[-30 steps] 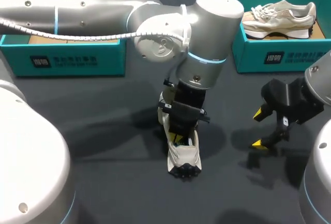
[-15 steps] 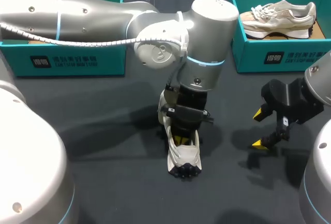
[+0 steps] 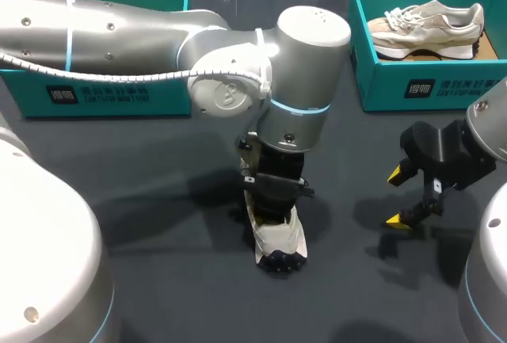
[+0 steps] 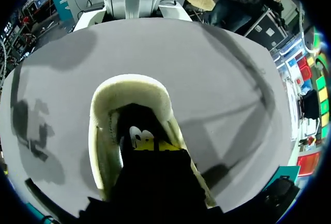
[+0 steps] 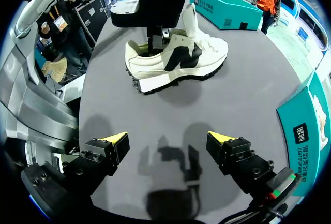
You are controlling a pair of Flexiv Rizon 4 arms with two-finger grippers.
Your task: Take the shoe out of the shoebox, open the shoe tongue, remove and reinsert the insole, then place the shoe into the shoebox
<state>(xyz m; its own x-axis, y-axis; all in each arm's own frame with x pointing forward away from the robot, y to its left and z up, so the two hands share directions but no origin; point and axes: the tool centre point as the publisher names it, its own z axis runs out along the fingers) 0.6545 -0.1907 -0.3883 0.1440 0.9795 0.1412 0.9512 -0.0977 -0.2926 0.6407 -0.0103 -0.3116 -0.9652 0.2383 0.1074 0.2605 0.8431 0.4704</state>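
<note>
From high behind, my head camera looks down on the whole table (image 3: 150,177). My left wrist camera peers into the shoe (image 4: 132,86) from up close. My right wrist camera sees the same shoe from farther off.

Your left arm (image 3: 142,18) was made of smooth silver-grey tubes with a rounded cap on the joint, thin light-blue rings at the seams, small screws in the shell and a white ribbed cable (image 3: 119,75) along it. Your right gripper (image 3: 396,197) was black, with bright yellow fingertips (image 3: 394,174).
</note>
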